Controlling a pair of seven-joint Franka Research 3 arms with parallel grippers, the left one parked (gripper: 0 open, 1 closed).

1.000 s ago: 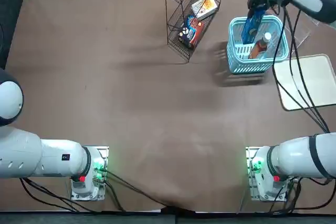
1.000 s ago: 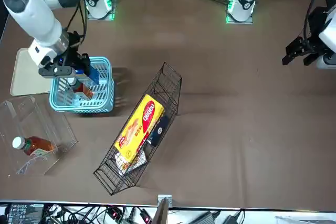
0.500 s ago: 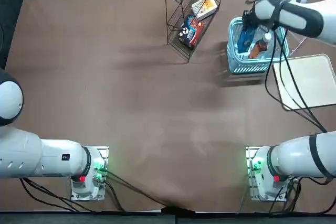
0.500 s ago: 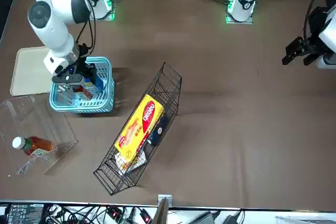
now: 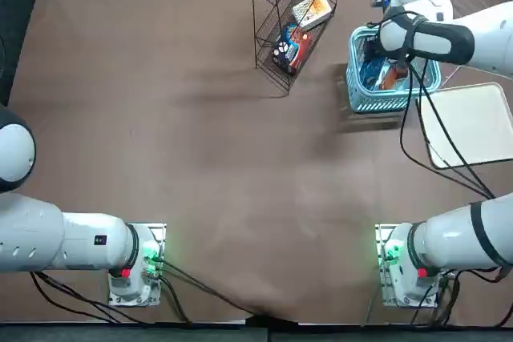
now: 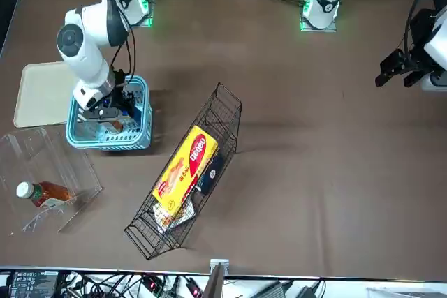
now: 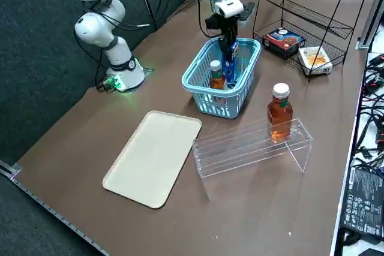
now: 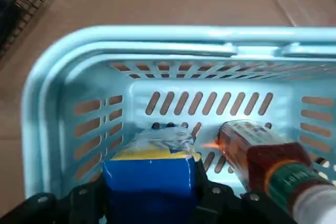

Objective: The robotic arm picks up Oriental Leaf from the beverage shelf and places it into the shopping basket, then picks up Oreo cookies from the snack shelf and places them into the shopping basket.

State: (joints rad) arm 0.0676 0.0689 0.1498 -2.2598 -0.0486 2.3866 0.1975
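light blue plastic makes up the shopping basket (image 7: 198, 82), and the bottle of oriental leaf (image 7: 217, 76) leans inside it, white cap up. just beside the basket lies a cream tray (image 7: 153, 157), and near it the clear beverage shelf (image 7: 252, 151), with another amber bottle (image 7: 280, 112) at it. the black wire snack shelf (image 6: 185, 172) stands at an angle on the basket's other side, carrying a big yellow packet (image 6: 185, 169), a dark blue-and-red packet (image 7: 283, 41) and a white-and-orange box (image 7: 315, 59). the table (image 5: 200, 158) is brown and smooth; cables and dark gear (image 6: 105, 284) crowd its far edge. the right gripper (image 8: 149, 203) is down at the basket, its fingers closed on the blue oreo cookies (image 8: 149, 182), which sit between them inside the rim, right beside the tea.
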